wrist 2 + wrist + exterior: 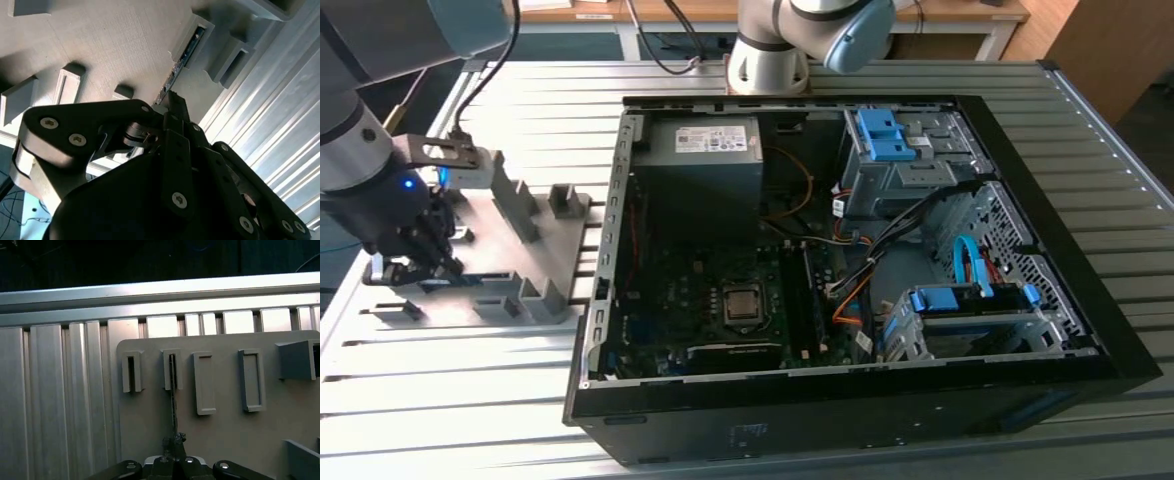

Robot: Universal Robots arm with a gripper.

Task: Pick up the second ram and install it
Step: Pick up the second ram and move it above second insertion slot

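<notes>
My gripper (174,444) looks pinched shut on the second ram (173,400), which stands on edge, far end in the 2nd slot from the grey holder plate (225,440)'s corner. I judge it gripped but unlifted; installing it in the open computer case (854,425) remains.

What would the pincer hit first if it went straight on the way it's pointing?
Most likely the second ram, which stands on edge in the grey holder. In the first wrist view the pincer lines up with the stick's top edge. Whether they already touch is unclear.
</notes>
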